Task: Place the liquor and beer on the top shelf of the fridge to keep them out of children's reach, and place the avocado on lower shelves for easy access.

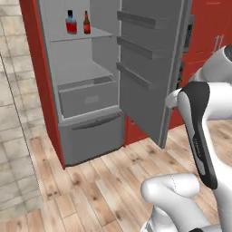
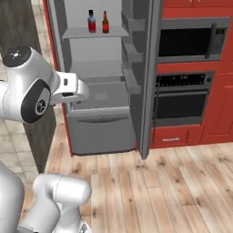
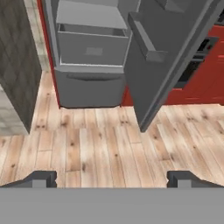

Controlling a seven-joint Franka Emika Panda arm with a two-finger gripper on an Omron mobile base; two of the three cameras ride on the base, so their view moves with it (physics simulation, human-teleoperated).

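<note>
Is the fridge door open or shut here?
Open. The fridge door stands swung wide, exposing the top shelf with the liquor and beer standing upright.

Before my arm: fridge (image 1: 43, 90) with matt dark-red outer sides and smooth, flat-grey plastic-looking walls; its top shelf (image 1: 81, 36) is a thin, matt, light-grey slab. The liquor (image 1: 70, 22) looks like glossy blue glass with a red paper-like label; the beer (image 1: 86, 23) like dark-brown glass. The floor (image 3: 109, 144) is pale wood plank, grain and knots visible, low sheen. My fingertips (image 3: 41, 178) are dark and matt.
</note>
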